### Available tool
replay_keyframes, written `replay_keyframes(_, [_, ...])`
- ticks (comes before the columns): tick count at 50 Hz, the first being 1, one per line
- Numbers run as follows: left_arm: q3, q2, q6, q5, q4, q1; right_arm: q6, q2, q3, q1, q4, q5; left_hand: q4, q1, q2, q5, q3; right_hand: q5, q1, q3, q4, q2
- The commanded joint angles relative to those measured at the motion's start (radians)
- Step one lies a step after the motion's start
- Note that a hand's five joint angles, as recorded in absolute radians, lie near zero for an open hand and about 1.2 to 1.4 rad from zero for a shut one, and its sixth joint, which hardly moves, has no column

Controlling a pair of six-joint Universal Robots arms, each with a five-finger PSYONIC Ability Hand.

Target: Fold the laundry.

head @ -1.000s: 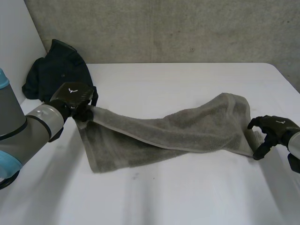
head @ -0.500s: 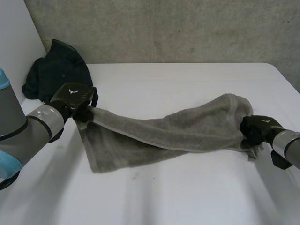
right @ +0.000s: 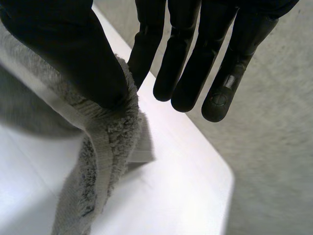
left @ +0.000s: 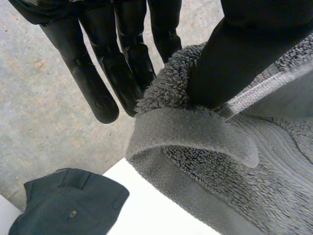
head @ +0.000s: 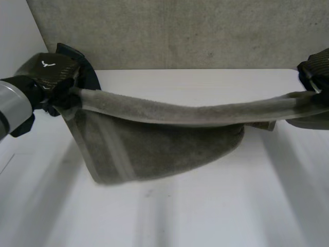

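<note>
Two hands hold one grey towel (head: 164, 149) stretched across the table (head: 205, 211). The left hand (head: 51, 72) grips one end above the far left corner of the table; the right hand (head: 316, 64) grips the other end above the far right edge. In each wrist view the thumb clamps a bunched towel corner against the fingers, so both hands are closed on the cloth in a pinch. The upper hem runs between the hands as a slightly sagging band, and the rest hangs below it as a curtain. Its lower edge appears to reach the table toward the left front. A dark garment (left: 68, 205) lies at the far left corner, behind the left hand and apart from the towel. Handling judgement: the towel is thick terry, soft and limp, moderately heavy for cloth, and not fragile. It will sag wherever it is unsupported, and its pile gives good friction, so slipping is unlikely. The flat woven hem band near each corner is the firmest place to take hold. Keep tension even between the hands, or the hanging part will swing and crease.
</note>
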Motion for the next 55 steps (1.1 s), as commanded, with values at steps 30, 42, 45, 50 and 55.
replay_keyframes(30, [0.617,-0.449,0.064,-0.242,0.666,-0.162,0.182,0.506,-0.812,0.222,-0.368,0.256,0.194,0.274,0.197,0.239,0.205,0.231,0.404,0.215,0.208,0.22])
replay_keyframes(42, [0.441,-0.349,-0.04,-0.267,0.621,-0.156,0.179,0.396,-0.636,0.245,-0.496,0.247,0.194,0.274,0.197,0.239,0.205,0.231,0.404,0.215,0.208,0.22])
replay_keyframes(45, [0.323,-0.339,-0.041,-0.264,0.601,-0.151,0.176,0.377,-0.503,0.235,-0.494,0.213,0.194,0.274,0.197,0.239,0.205,0.231,0.404,0.215,0.208,0.22])
replay_keyframes(50, [0.145,-0.343,-0.037,-0.261,0.593,-0.119,0.15,0.373,-0.289,0.228,-0.479,0.149,0.194,0.274,0.197,0.239,0.205,0.231,0.404,0.215,0.208,0.22])
replay_keyframes(55, [0.005,-0.357,-0.034,-0.251,0.588,-0.1,0.061,0.385,-0.04,0.228,-0.471,0.092,0.194,0.274,0.197,0.239,0.205,0.231,0.404,0.215,0.208,0.22])
